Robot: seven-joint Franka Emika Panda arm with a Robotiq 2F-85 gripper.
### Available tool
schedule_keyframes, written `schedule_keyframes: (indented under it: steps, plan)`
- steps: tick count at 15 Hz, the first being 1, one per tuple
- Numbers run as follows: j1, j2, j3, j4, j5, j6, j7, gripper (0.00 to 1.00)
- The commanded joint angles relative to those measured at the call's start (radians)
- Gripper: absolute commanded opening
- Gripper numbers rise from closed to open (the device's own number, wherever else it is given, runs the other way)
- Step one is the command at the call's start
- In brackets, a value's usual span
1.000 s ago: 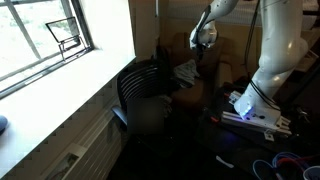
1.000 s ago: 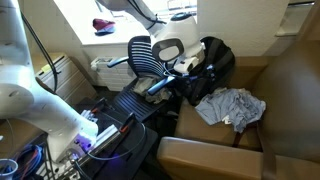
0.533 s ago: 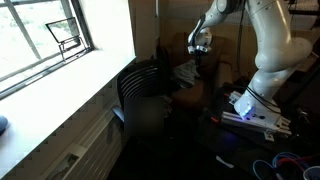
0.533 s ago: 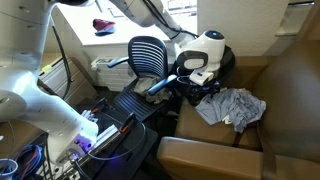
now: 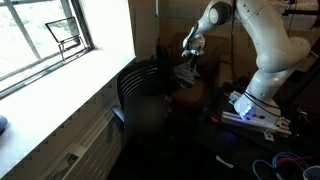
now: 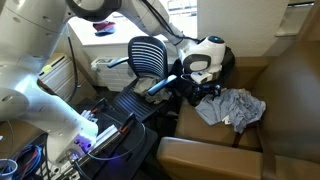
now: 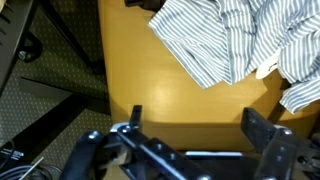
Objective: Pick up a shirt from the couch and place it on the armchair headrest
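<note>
The shirt [image 7: 235,40] is one crumpled heap of white cloth with thin grey stripes, and it fills the upper right of the wrist view. It lies on the brown couch [image 7: 170,85] seat. In an exterior view the shirt [image 6: 234,106] sits right of centre, beside the black mesh armchair [image 6: 147,54]. I count one shirt, one armchair and one gripper [image 7: 193,116] with two fingers [image 7: 136,113] – they are spread wide and hold nothing. The gripper hangs well above the cushion, near the edge of the shirt.
</note>
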Motion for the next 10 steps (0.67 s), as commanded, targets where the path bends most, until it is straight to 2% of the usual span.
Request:
schedule_keyframes:
  steps: [1,3,5,6,9,10]
  plan:
    - [-0.043,0.175,0.029,0.247,0.021,-0.137,0.115,1.00]
    - [-0.037,0.266,0.005,0.356,-0.003,-0.178,0.221,1.00]
    - [-0.035,0.349,-0.023,0.458,-0.047,-0.271,0.322,1.00]
    - [-0.026,0.261,0.003,0.328,-0.035,-0.182,0.261,1.00]
    - [-0.026,0.292,0.002,0.354,-0.042,-0.187,0.276,1.00]
    - [-0.008,0.265,-0.007,0.303,-0.050,-0.141,0.260,1.00]
